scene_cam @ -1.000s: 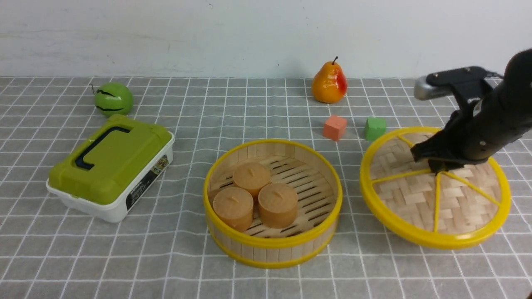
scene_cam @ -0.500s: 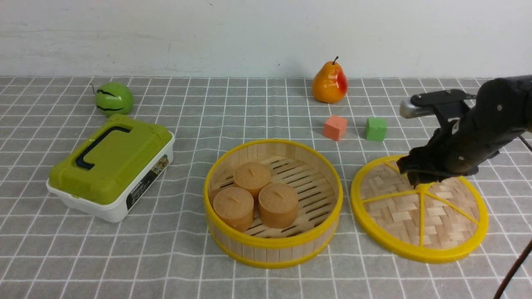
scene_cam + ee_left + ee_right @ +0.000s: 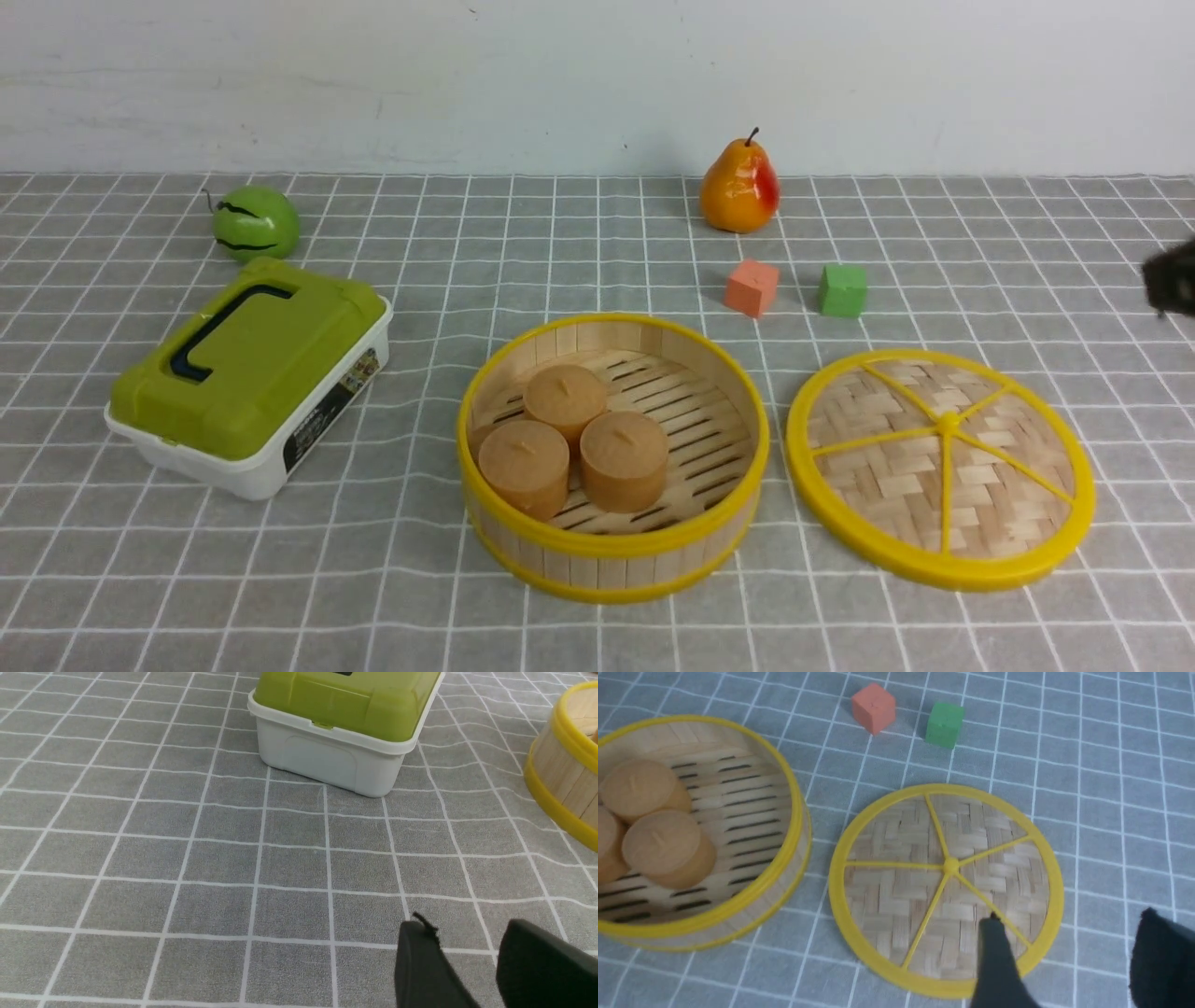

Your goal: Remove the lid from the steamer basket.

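Since the round woven-bamboo lid with the yellow rim [image 3: 990, 476] is already lying on the bench [image 3: 420, 597] beside the slatted pale-bamboo steamer basket [image 3: 611, 567], looks like we're at the backing-off step, right pincer [image 3: 1069, 924] spread and empty, so just park it clear.

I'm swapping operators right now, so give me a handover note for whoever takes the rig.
Right gripper: open, holding nothing, raised.
Left gripper: open, holding nothing.
Bamboo steamer lid: flat on the table, right of the steamer basket, knob up.
Basket: uncovered, three round buns inside.
Done: lid off and set down.
Left: seemingly nothing, perhaps just parking the right arm.
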`<state>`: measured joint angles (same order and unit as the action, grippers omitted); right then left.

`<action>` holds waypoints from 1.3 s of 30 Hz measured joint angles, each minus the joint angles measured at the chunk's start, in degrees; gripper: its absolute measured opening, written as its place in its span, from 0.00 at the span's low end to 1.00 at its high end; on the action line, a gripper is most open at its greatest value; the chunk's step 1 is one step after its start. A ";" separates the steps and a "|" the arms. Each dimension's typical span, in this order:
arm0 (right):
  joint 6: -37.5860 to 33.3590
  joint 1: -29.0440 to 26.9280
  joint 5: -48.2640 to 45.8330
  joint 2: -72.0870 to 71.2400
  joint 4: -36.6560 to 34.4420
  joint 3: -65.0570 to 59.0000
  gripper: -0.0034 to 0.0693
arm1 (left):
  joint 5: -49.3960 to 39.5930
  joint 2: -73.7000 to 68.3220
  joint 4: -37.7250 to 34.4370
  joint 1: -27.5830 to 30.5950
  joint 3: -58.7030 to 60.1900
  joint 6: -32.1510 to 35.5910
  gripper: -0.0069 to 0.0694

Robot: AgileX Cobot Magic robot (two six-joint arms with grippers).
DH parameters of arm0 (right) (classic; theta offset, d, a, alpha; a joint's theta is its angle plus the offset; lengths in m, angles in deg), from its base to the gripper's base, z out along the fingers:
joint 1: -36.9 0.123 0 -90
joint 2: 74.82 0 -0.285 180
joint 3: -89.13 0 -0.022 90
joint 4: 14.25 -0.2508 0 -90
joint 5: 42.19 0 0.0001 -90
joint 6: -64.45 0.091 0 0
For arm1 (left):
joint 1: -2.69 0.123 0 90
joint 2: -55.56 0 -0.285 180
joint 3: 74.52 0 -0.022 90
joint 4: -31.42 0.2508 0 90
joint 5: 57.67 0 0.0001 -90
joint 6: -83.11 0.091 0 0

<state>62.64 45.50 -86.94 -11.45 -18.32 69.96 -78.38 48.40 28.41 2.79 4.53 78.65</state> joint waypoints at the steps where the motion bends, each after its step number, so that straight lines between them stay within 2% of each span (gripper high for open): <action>1: -0.09 0.00 0.01 -3.51 -0.98 -2.69 0.41 | 0.00 0.00 0.00 0.00 0.00 0.00 0.40; 5: -2.36 0.00 -0.06 -16.33 -4.64 -11.27 0.11 | 0.00 0.00 0.00 0.00 0.00 0.00 0.40; 6: -2.36 0.00 -0.06 -16.96 -4.64 -11.62 0.10 | 0.00 0.00 0.00 0.00 0.00 0.00 0.40; 7: -3.67 0.00 -0.28 -22.03 -5.39 -14.34 0.04 | 0.00 0.00 0.00 0.00 0.00 0.00 0.40; 9: -4.29 0.00 -0.27 -26.46 -5.44 -16.54 0.02 | 0.00 0.00 0.00 0.00 0.00 0.00 0.40; 13: -3.83 0.00 -1.48 -32.45 -4.58 -20.51 0.02 | 0.00 0.00 0.00 0.00 0.00 0.00 0.40; 16: -3.41 0.00 1.82 -36.82 -4.32 -25.74 0.02 | 0.00 0.00 0.00 0.00 0.00 0.00 0.40; 20: -5.43 0.00 14.13 -42.57 -5.31 -34.74 0.02 | 0.00 0.00 0.00 0.00 0.00 0.00 0.40; 21: -5.55 0.00 14.84 -42.91 -5.46 -35.90 0.02 | 0.00 0.00 0.00 0.00 0.00 0.00 0.40; 22: -5.82 0.00 20.96 -45.98 -5.85 -40.74 0.03 | 0.00 0.00 0.00 0.00 0.00 0.00 0.40; 25: -6.08 0.00 30.64 -50.31 -5.86 -49.42 0.03 | 0.00 0.00 0.00 0.00 0.00 0.00 0.40; 27: -6.08 0.00 33.82 -51.55 -5.86 -52.58 0.03 | 0.00 0.00 0.00 0.00 0.00 0.00 0.40; 28: -6.01 0.00 39.11 -52.62 -5.86 -56.93 0.03 | 0.00 0.00 0.00 0.00 0.00 0.00 0.40; 32: -2.91 -1.86 39.48 -53.77 -3.31 -59.51 0.04 | 0.00 0.00 0.00 0.00 0.00 0.00 0.40; 39: 9.87 -7.35 29.68 -56.19 5.96 -59.56 0.05 | 0.00 0.00 0.00 0.00 0.00 0.00 0.40</action>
<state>72.51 38.15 -57.26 -67.63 -12.37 10.40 -78.38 48.40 28.41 2.79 4.53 78.65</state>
